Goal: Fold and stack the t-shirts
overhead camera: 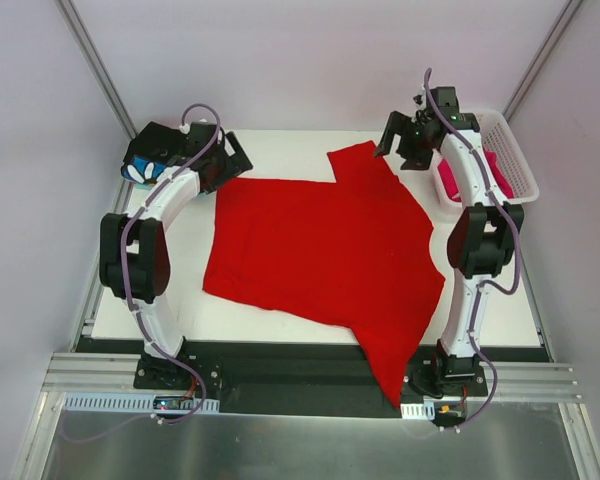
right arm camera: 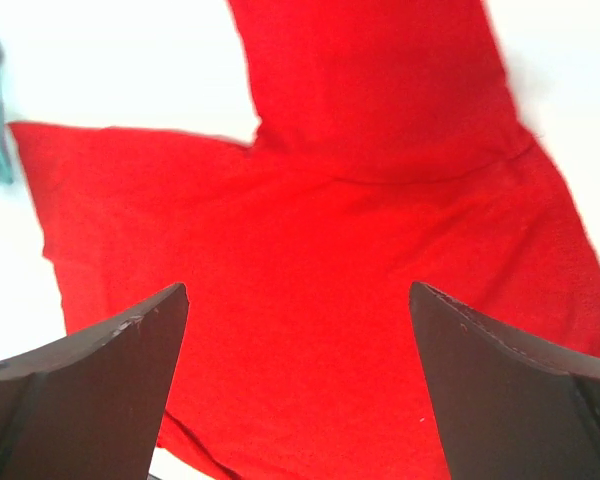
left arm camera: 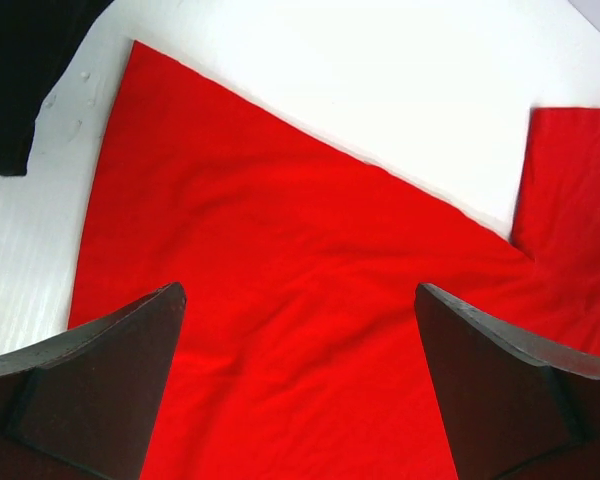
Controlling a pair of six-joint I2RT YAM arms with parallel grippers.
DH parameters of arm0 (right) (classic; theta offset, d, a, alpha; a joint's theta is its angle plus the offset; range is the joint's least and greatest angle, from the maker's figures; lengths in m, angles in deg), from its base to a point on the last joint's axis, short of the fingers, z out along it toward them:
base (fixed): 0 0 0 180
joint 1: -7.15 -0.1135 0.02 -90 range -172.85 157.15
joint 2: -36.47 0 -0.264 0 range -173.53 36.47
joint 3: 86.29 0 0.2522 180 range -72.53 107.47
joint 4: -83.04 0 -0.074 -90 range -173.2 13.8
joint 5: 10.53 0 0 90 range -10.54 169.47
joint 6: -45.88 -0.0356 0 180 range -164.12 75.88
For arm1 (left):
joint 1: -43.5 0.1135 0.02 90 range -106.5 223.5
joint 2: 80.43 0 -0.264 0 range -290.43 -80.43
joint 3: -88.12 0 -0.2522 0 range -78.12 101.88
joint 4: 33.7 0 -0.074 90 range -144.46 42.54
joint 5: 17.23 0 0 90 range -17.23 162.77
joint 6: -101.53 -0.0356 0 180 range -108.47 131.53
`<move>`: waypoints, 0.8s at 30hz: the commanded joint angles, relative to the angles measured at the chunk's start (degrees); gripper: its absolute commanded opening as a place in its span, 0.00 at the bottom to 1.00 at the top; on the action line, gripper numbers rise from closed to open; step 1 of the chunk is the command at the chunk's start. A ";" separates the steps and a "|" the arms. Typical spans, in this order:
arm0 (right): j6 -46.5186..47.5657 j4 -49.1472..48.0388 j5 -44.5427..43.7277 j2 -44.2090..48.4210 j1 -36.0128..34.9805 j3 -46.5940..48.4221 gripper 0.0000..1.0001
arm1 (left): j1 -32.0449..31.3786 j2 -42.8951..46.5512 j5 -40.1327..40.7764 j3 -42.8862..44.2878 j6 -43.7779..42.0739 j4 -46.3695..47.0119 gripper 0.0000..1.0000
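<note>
black shirt (overhead camera: 138, 168), flower print showing, bunched at the far-left corner of the table (overhead camera: 290, 145), under the left arm. left gripper (left arm camera: 300, 290): fingers wide apart, empty, above the red shirt (overhead camera: 320, 250) near its left edge. red shirt spread flat mid-table, one sleeve reaching past the near edge. right gripper (right arm camera: 298, 288): fingers wide, empty, above the far sleeve. pink shirt (overhead camera: 446, 182) in the basket (overhead camera: 518, 165), far right.

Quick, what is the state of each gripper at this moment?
Left gripper: open, holding nothing, over the red t-shirt.
Right gripper: open, holding nothing, over the same shirt.
</note>
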 commanded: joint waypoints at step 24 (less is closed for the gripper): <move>1.71 6.68 -12.99 -8.47 -6.08 -0.72 0.96 | -2.41 -10.52 3.78 4.45 -6.56 -9.97 0.99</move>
